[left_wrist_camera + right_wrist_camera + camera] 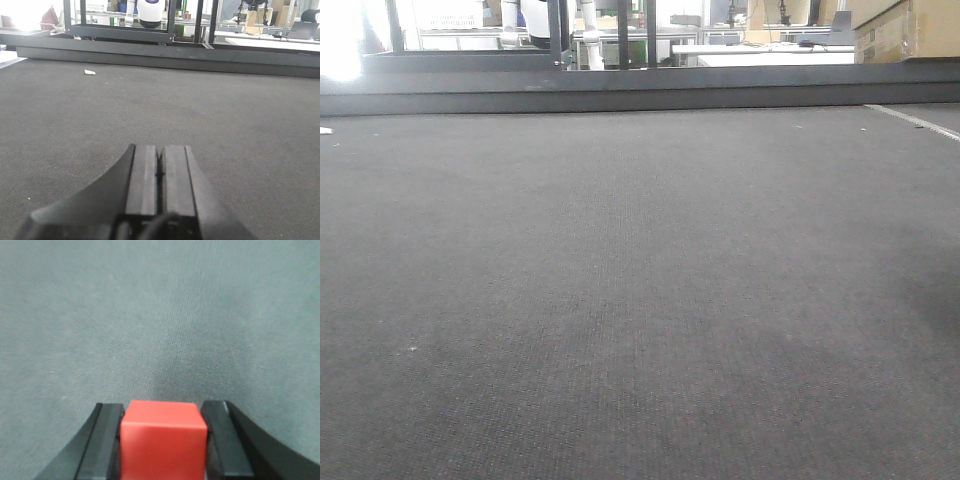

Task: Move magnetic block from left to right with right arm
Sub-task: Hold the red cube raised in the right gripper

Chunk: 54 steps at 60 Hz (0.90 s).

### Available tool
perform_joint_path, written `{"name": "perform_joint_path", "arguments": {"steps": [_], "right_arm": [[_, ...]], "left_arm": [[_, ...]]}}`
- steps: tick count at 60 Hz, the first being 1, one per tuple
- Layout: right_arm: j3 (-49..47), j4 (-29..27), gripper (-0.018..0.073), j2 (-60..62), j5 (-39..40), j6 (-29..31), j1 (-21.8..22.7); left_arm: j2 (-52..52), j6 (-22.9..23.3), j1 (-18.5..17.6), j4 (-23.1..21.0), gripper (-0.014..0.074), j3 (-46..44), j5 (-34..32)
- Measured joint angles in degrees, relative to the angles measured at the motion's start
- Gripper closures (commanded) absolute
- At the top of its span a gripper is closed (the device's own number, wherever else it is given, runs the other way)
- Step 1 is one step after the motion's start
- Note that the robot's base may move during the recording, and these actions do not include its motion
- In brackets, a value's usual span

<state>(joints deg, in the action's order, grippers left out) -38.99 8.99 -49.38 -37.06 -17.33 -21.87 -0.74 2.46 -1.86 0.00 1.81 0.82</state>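
The magnetic block (163, 442), a plain red cube, fills the bottom middle of the right wrist view. My right gripper (163, 412) is shut on it, a black finger pressed against each side, above the grey carpet. In the left wrist view my left gripper (160, 150) is shut with its two pads together and nothing between them, well above the carpet. The front-facing view shows neither gripper nor the block.
Grey carpet (640, 300) covers the whole work surface. A dark raised rail (640, 95) runs along its far edge, with frames and desks behind. A small white scrap (89, 72) lies at the far left. A white tape line (912, 120) crosses the far right corner.
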Motion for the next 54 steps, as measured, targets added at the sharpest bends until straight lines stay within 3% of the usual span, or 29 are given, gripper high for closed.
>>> {"name": "perform_joint_path", "arguments": {"steps": [33, 54], "right_arm": [[4.31, 0.84, 0.0344, 32.02, 1.99, 1.53, 0.00], [4.31, 0.88, 0.0344, 37.60, 2.10, 1.73, 0.00]], "left_arm": [[0.00, 0.00, 0.00, 0.00, 0.0712, 0.00, 0.00], [0.00, 0.00, 0.00, 0.00, 0.0713, 0.00, 0.00]]}}
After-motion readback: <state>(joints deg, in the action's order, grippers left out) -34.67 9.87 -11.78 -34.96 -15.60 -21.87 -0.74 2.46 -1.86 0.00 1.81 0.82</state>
